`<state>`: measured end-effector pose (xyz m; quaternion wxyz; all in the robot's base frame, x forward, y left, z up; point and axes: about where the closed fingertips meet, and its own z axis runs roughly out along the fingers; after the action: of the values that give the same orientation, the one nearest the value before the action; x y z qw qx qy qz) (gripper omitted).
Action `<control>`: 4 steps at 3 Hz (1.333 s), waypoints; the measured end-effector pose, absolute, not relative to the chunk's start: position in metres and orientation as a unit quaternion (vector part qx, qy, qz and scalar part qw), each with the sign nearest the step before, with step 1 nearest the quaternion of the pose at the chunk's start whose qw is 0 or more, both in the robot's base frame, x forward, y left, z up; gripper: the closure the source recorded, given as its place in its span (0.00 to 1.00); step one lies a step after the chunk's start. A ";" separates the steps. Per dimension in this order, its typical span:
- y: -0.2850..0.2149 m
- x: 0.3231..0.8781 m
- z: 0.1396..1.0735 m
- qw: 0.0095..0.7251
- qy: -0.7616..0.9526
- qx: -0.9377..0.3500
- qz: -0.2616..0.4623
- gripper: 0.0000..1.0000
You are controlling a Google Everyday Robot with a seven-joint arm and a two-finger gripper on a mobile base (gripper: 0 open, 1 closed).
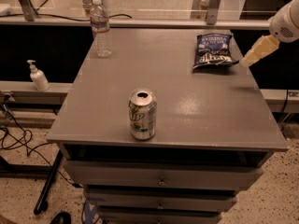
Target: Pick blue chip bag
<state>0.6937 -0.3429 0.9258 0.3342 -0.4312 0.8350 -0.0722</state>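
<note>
Camera view, items as we find them:

1. Grey cabinet (196, 111), flat top, with drawers (161, 180) stacked below its front edge. It bears items 2 to 4.

2. Blue chip bag (213, 50). Dark navy, crinkly, white lettering. We record it lying flat at the far right corner of the cabinet top, close to the right edge, with nothing holding it.

3. Soda can (142, 114). Green and silver, upright, opened top facing us. It stands near the front edge, left of centre, well apart from the chip bag.

4. Water bottle (100, 28). Clear plastic, upright, at the far left corner of the top.

5. Gripper (250, 59). Cream-coloured, reaching in from the right edge of the view below a white arm segment (286, 22). We place it just beside the right side of the chip bag, over the cabinet's right edge, angled down and to the left. It does not touch the bag, but we cannot tell whether it is released or clenched; we see nothing in its grasp.

6. Pump dispenser (38, 76). White, upright, on a ledge left of the cabinet.

7. Cables (14, 141). Black, loose on the speckled floor at lower left.
</note>
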 end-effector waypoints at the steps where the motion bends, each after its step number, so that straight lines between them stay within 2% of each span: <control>1: -0.343 0.712 0.893 0.334 0.853 -0.398 -0.047 0.00; 3: -0.307 0.736 0.859 0.330 0.862 -0.385 -0.002 0.00; 4: -0.289 0.744 0.855 0.332 0.859 -0.390 0.014 0.15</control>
<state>0.7441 -0.2894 0.8555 0.3317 -0.3902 0.8588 0.0139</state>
